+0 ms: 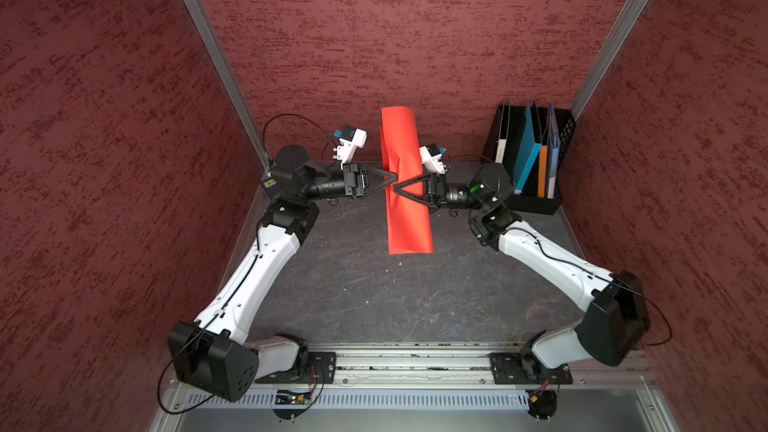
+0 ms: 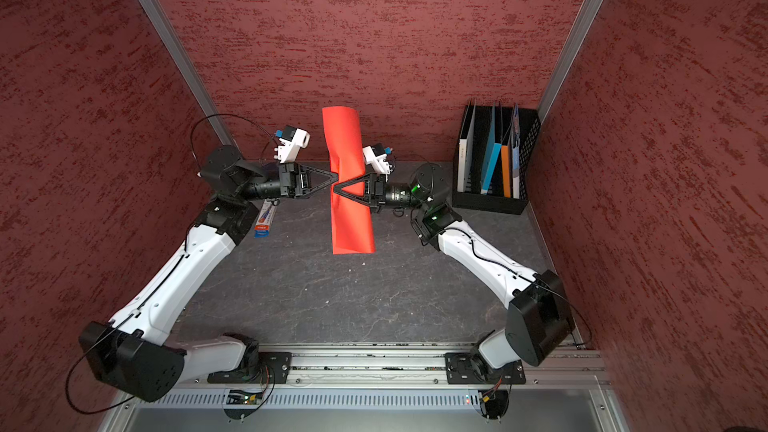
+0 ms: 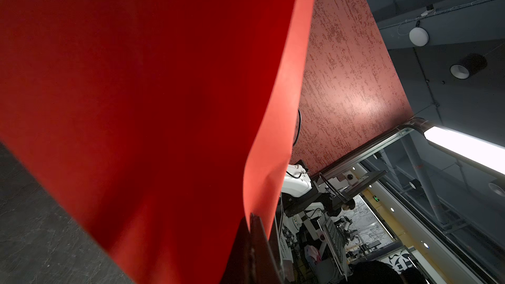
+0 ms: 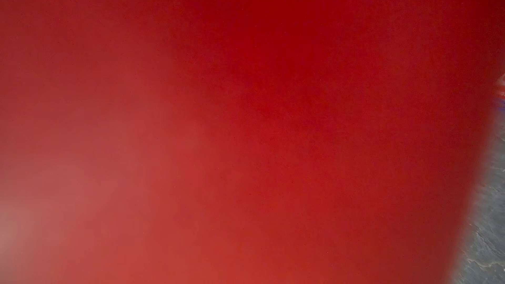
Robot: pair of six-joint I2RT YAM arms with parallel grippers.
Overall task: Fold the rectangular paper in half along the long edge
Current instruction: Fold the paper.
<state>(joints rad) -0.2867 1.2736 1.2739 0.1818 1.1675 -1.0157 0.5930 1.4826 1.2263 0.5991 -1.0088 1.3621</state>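
Dark marbled tabletop, black file rack

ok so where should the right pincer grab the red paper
Probably the left long edge of the red paper, mid-length, coming from the right: the left pincer pinches the same long edge, and the lifted sheet curls along its length.

Robot lab: walled cell, mounting rail

Four cameras, one scene
Overhead we see the same whole worktop in both top views; our wrist cameras sit so near the paper that it blocks most of each.
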